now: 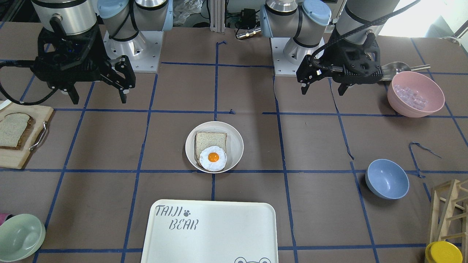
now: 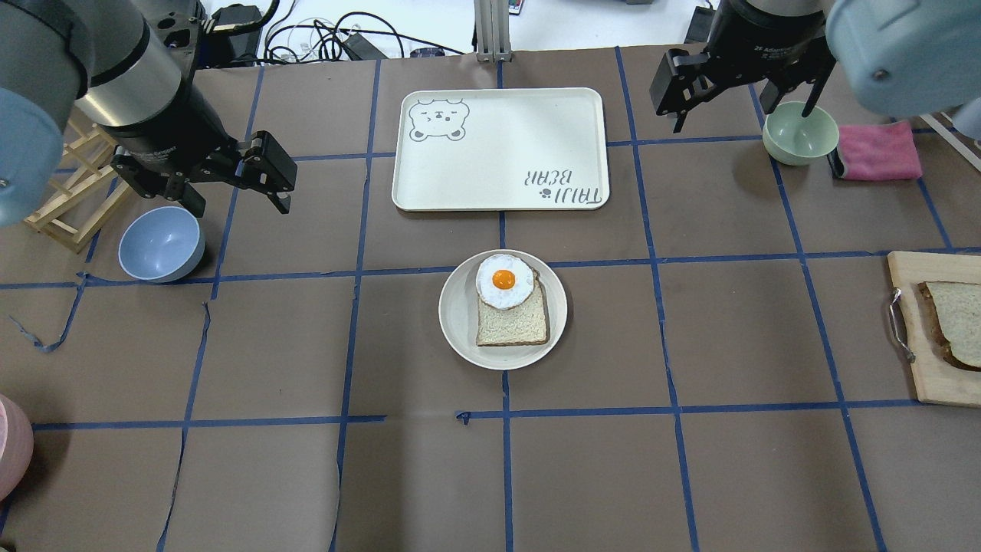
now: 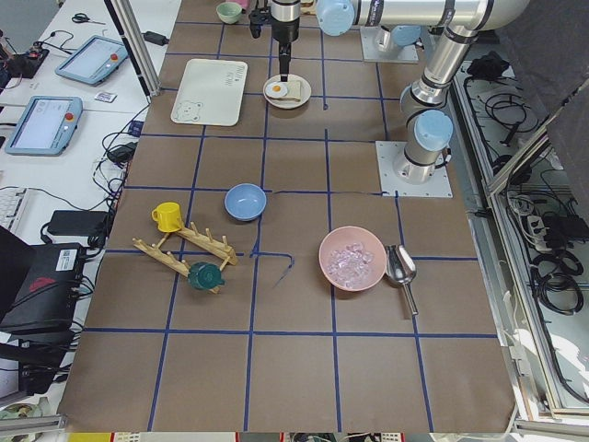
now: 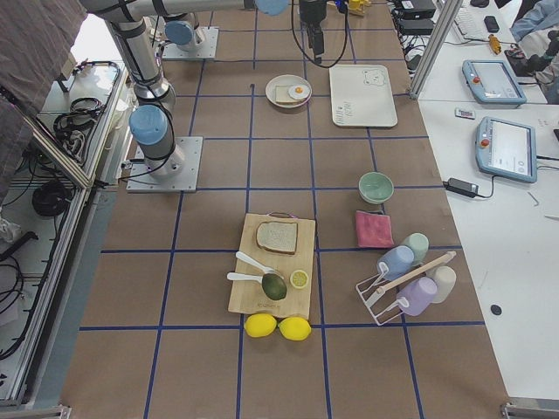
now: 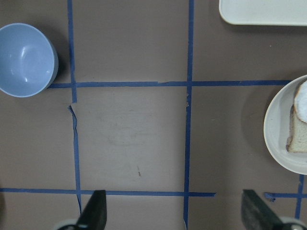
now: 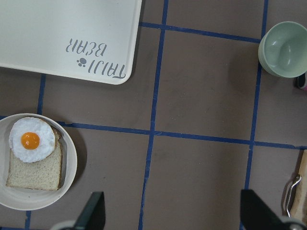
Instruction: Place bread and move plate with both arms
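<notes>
The black two-fingered left gripper and right gripper hovered well apart from the round cream-white plate, one to each side, pointing down, jaws spread and empty.

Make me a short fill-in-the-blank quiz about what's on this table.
1. The ____ lies on the pale slice in the plate.
2. The dark-crusted bread sits on a wooden ____.
3. The left gripper and right gripper are both ____, holding nothing.
4. The tray reads TAIJI ____.
Missing words: fried egg; cutting board; open; BEAR.
</notes>
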Motion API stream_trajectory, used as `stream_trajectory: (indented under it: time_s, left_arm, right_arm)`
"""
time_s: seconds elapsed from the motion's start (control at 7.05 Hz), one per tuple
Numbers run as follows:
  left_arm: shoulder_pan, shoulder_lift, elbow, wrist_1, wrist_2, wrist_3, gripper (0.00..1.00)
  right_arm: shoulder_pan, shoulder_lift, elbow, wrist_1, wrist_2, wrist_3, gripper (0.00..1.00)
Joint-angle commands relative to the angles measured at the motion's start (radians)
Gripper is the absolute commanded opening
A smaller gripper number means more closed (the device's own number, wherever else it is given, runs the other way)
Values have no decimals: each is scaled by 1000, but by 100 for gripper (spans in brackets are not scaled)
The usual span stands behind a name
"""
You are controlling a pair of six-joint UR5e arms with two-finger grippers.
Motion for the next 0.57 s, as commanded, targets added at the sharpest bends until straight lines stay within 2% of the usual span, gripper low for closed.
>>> stream_trajectory:
  time_s: [0.0, 0.43]
  left_arm:
    - [0, -1, 1, -1, -8, 0, 100]
    - [2, -4, 1, 1, -8, -2, 100]
  right_arm:
    - [-1, 0, 0, 2, 0, 3, 100]
    - [-2, 0, 1, -1, 0, -3, 100]
